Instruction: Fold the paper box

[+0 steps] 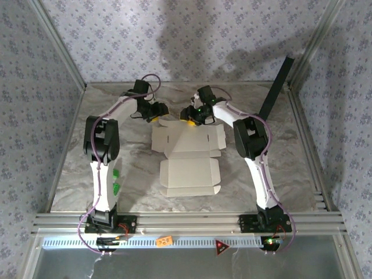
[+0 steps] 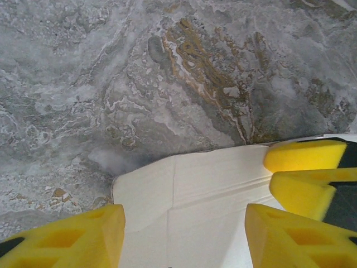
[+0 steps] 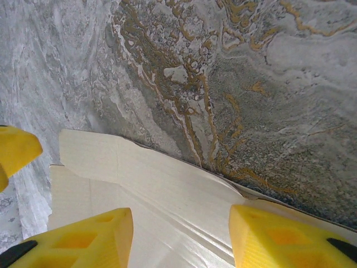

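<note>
1. Left gripper [image 1: 155, 113]: the jaws are wide apart and hold nothing. It is poised at the 11 o'clock corner of the paper box [image 1: 189, 157]. In the left wrist view its yellow fingers [image 2: 67, 240] straddle the corner flap, which lies flat on the table [image 1: 75, 163]. This stance probably prepares a lift of the far flap.
2. Paper box: an unfolded die-cut sheet, pale face up, lying flat at the table's centre. Its long axis runs from 12 to 6 o'clock. No panel stands upright, so the folding appears barely begun.
3. Right gripper [image 1: 190, 116]: the jaws are likewise apart and empty. It sits at the sheet's 12 o'clock edge, just beside the left gripper. In the right wrist view its fingers [image 3: 290, 234] bracket that far edge, which seems slightly raised off the marble, though this cannot be confirmed. With both grippers at it, the far edge could be raised.
4. Clearance: bare marble lies beyond the 12 o'clock edge, giving room to approach or sweep. The tightest spot is between the two grippers, so a collision there is the likely hazard.
5. Black panel [image 1: 276, 87]: it leans in the table's 1 o'clock corner, well apart from the sheet. The side rails at 9 and 3 o'clock are also well apart from it.
</note>
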Available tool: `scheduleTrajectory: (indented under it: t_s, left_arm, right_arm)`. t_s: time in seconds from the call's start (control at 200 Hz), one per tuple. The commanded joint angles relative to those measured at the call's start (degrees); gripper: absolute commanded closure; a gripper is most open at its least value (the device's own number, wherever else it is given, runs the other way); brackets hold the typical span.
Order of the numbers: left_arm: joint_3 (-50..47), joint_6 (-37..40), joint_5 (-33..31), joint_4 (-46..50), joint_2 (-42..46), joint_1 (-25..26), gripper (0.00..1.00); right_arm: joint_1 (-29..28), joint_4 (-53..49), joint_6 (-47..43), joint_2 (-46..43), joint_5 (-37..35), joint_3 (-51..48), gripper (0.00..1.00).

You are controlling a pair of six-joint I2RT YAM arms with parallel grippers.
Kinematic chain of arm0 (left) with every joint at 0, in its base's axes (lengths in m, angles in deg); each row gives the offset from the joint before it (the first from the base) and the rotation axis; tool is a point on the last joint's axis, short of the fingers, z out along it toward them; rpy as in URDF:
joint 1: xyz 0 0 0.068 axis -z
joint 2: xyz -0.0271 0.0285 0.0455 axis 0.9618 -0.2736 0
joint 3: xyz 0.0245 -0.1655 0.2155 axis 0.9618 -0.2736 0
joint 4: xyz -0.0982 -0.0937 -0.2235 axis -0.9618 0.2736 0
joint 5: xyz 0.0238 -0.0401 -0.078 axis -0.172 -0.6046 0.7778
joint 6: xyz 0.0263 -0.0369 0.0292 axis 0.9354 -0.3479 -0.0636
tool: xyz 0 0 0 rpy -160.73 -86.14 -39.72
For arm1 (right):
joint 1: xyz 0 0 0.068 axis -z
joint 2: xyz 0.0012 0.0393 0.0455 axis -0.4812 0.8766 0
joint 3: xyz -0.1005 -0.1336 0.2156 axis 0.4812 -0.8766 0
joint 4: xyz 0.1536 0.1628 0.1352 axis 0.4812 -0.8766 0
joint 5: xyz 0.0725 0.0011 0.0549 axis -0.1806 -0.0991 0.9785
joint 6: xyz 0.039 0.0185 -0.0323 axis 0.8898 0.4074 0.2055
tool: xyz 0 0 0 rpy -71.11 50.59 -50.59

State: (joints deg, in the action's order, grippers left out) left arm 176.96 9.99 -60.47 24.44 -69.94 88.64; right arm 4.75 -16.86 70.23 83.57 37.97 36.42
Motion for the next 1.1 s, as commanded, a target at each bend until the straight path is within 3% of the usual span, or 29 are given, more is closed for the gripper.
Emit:
scheduleTrajectory:
  t_s: [0.0, 0.48, 0.7, 0.94, 1.099]
  left_arm:
    - [4.2, 1.1, -2.1, 4.4, -2.0, -0.2, 0.40]
    - [8.1, 1.1, -2.3, 10.2, -6.5, 0.2, 0.40]
    - [8.6, 0.4, 1.4, 8.7, -4.8, 0.8, 0.48]
    - [9.0, -1.1, 4.2, 7.1, -3.7, 2.4, 0.49]
    - [8.9, -1.8, 5.3, 5.4, -4.7, 3.9, 0.55]
  right_arm:
    - [-0.4, -2.1, 0.1, 3.0, -1.0, -1.3, 0.49]
    - [-0.5, -0.3, 0.7, 2.3, -0.8, -3.2, 0.49]
    - [-0.5, -0.4, 0.8, 2.1, -1.0, -3.3, 0.49]
    - [-0.6, -0.4, 0.8, 1.3, -1.3, -3.7, 0.49]
    - [-0.7, -0.5, 0.6, 1.0, -1.3, -3.8, 0.49]
